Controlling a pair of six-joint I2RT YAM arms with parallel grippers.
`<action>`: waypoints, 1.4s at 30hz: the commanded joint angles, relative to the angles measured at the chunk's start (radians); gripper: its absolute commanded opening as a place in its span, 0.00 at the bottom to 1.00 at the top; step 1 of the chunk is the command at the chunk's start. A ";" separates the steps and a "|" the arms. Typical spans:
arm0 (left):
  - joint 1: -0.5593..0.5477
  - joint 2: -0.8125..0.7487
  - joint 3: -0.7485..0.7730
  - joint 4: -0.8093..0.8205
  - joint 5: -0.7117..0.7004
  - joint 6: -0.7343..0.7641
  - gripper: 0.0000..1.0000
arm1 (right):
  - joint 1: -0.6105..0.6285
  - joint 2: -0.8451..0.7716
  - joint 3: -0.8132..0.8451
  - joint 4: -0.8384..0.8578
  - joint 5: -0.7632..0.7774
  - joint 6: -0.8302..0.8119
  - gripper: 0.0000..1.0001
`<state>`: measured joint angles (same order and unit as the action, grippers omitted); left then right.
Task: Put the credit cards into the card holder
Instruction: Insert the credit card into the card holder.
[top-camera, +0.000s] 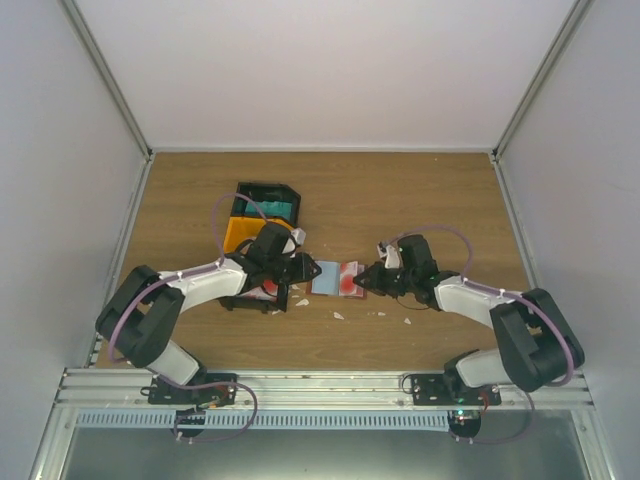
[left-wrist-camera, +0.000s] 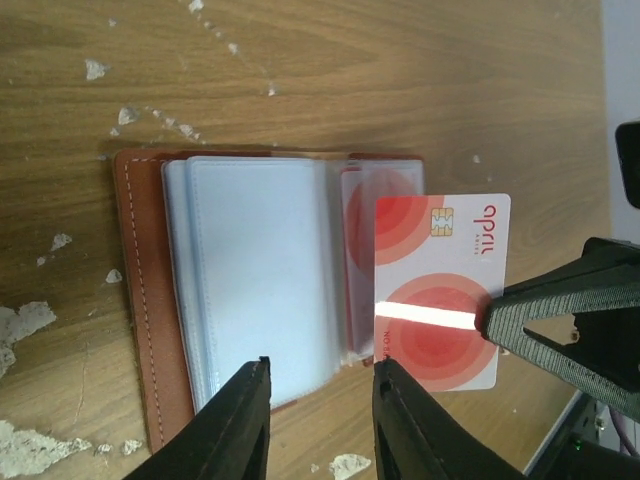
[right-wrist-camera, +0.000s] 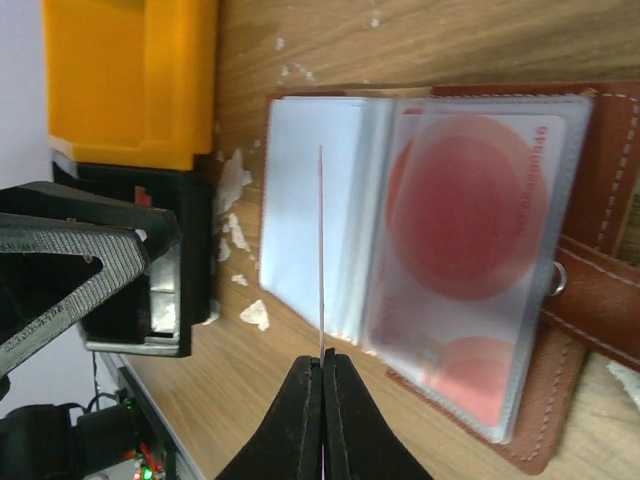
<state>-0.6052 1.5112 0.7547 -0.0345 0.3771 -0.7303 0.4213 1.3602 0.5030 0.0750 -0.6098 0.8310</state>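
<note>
- The right gripper (right-wrist-camera: 322, 356) is pinched tight on the lower edge of 1 red-and-white credit card (left-wrist-camera: 440, 290) and holds it on edge over the open card holder (left-wrist-camera: 150, 300).
- The left wrist view shows the card's face, with red circles and a chip. Its left edge overlaps the holder's right-hand clear sleeves (left-wrist-camera: 385, 200).
- Seen edge-on from the right wrist, the card stands as a thin line above the pale sleeves. Beside it, 1 sleeve holds a red-patterned card (right-wrist-camera: 470, 210).
- The left gripper (left-wrist-camera: 320, 366) has its jaws apart with nothing clamped between them. It is poised at the near edge of the holder's sleeves, and whether a finger touches them cannot be told.
- The holder lies spread on the wooden table (top-camera: 420, 200), mid-table between the 2 arms.
- A yellow bin (top-camera: 240, 232) and a black bin (top-camera: 262, 196) stand behind the left arm.
</note>
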 joint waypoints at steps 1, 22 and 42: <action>-0.013 0.067 0.050 0.020 -0.009 0.053 0.30 | -0.019 0.068 0.008 0.041 -0.027 -0.023 0.00; -0.039 0.155 -0.001 0.031 -0.137 0.093 0.14 | -0.033 0.204 0.023 0.191 -0.093 0.059 0.01; -0.074 0.147 -0.028 -0.030 -0.192 0.126 0.14 | -0.032 0.330 0.105 0.107 -0.081 0.054 0.00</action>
<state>-0.6632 1.6596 0.7513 -0.0265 0.2260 -0.6331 0.3962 1.6547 0.5877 0.2161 -0.6865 0.8974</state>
